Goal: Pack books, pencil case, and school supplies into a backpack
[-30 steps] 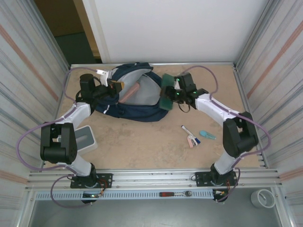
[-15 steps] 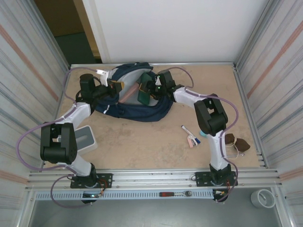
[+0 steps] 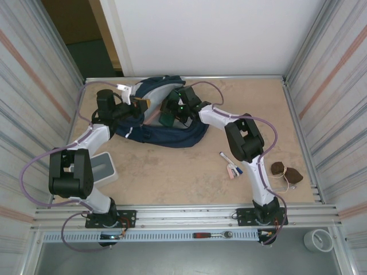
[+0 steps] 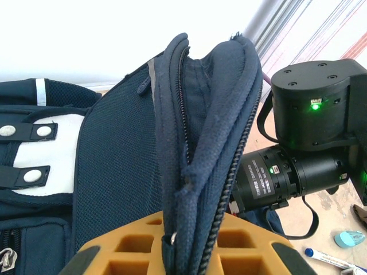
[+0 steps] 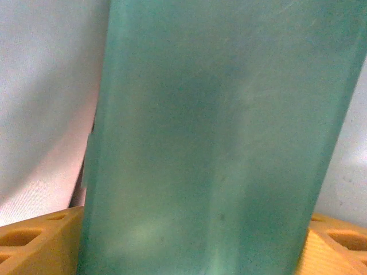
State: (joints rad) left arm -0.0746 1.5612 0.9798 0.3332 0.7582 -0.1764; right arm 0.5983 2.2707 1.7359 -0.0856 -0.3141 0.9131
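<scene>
Back wall (image 3: 218, 34): plain white panel.
Side walls (image 3: 34, 74): pale striped curtain, orange stripe.
Table (image 3: 172, 177): tan board, aluminium rail (image 3: 189, 215) at near edge.
Opening (image 3: 86, 57): dark, upper left.

The left arm (image 3: 94, 137) and right arm (image 3: 215, 117) have white links between black joint housings, with a looping purple cable (image 3: 34, 160) along each. The right arm's black, screw-capped wrist motor (image 4: 312, 109) shows green lights and a white label. The left pincer (image 4: 178, 252) has ochre fingers (image 4: 132, 249) with square pockets.

Green item (image 5: 212, 137) blurred, cut off top and bottom, backpack (image 4: 114, 172) cropped left
</scene>
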